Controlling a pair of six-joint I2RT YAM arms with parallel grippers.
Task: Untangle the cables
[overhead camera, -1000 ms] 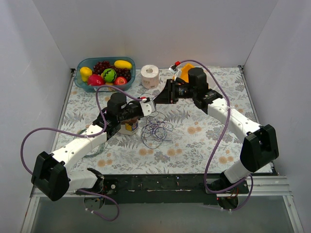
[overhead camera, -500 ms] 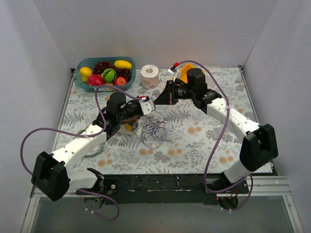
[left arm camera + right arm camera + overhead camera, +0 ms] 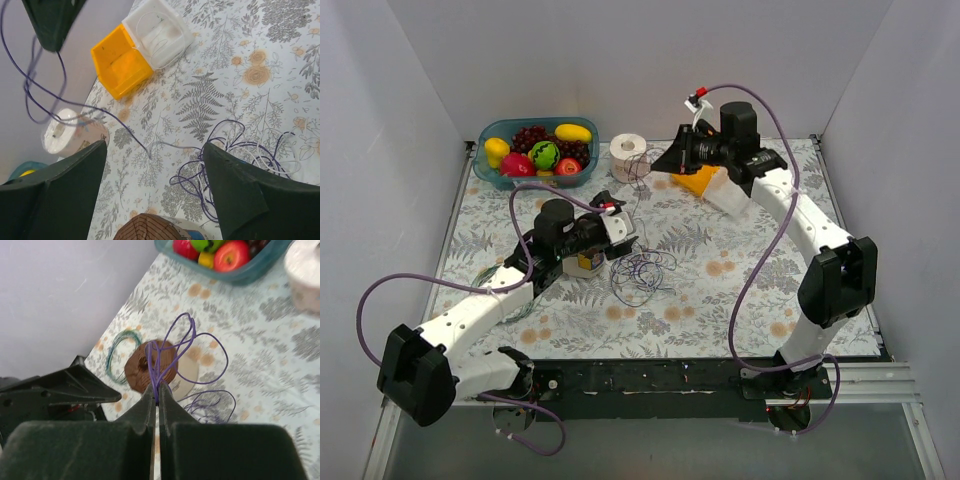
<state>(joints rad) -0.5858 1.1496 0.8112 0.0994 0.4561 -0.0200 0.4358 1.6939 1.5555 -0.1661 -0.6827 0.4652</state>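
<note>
The cables [image 3: 642, 272] lie as a loose tangle of thin purple loops on the flowered cloth at mid table. My right gripper [image 3: 657, 166] hangs high near the back, shut on a few purple strands [image 3: 172, 347] that loop out past its tips [image 3: 156, 390]. One strand [image 3: 60, 97] trails from it down to the tangle [image 3: 235, 150]. My left gripper [image 3: 624, 235] stands open just left of the tangle. In the left wrist view its fingers [image 3: 65, 190] are wide apart, with only cloth and a few loops between them [image 3: 155, 147].
A brown-topped roll [image 3: 585, 262] sits under the left gripper. A toilet roll [image 3: 628, 157], a yellow bin [image 3: 696, 182] and a white bin [image 3: 725, 192] stand at the back. The fruit basket [image 3: 481, 160] is at back left. A green coil [image 3: 119, 354] lies beside the left arm.
The left gripper opened and let go of the cables. The right gripper closed on purple strands, then rose and moved toward the back, lifting them from the tangle.
</note>
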